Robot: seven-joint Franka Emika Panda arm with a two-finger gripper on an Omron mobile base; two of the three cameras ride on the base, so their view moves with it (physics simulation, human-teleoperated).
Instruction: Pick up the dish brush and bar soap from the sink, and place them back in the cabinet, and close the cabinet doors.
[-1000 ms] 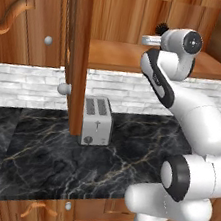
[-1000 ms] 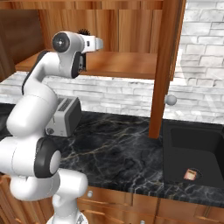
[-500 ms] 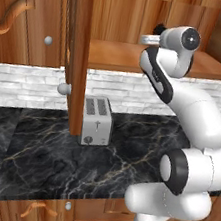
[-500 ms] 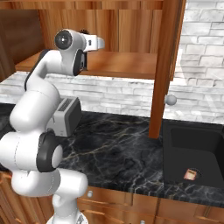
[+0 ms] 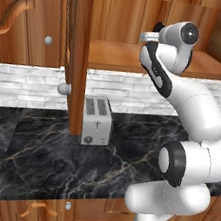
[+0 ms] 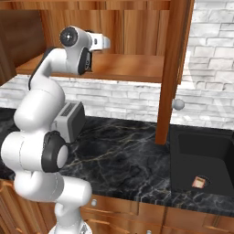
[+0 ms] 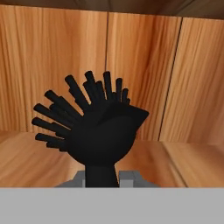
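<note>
The dish brush (image 7: 103, 131) stands close before the hand camera, black, its bristles fanned up and left. My gripper (image 7: 103, 178) is shut on its handle. The arm reaches up into the open cabinet (image 5: 121, 53), with the hand (image 5: 148, 36) just above the wooden shelf (image 6: 132, 67); the cabinet's back panels fill the hand view behind the brush. The bar soap (image 6: 199, 182), a small pinkish block, lies on the floor of the black sink (image 6: 183, 151) at the lower right. Both cabinet doors (image 5: 76, 51) stand open, the right one (image 6: 171, 68) edge-on.
A silver toaster (image 5: 96, 120) stands on the black marble counter (image 5: 38, 162) under the cabinet, beside the arm. Round door knobs (image 6: 178, 104) stick out at the open doors' lower edges. Drawers with round knobs (image 5: 33, 209) run below the counter.
The hand has pushed a little further into the cabinet above the shelf, still holding the brush. The soap and doors have not moved.
</note>
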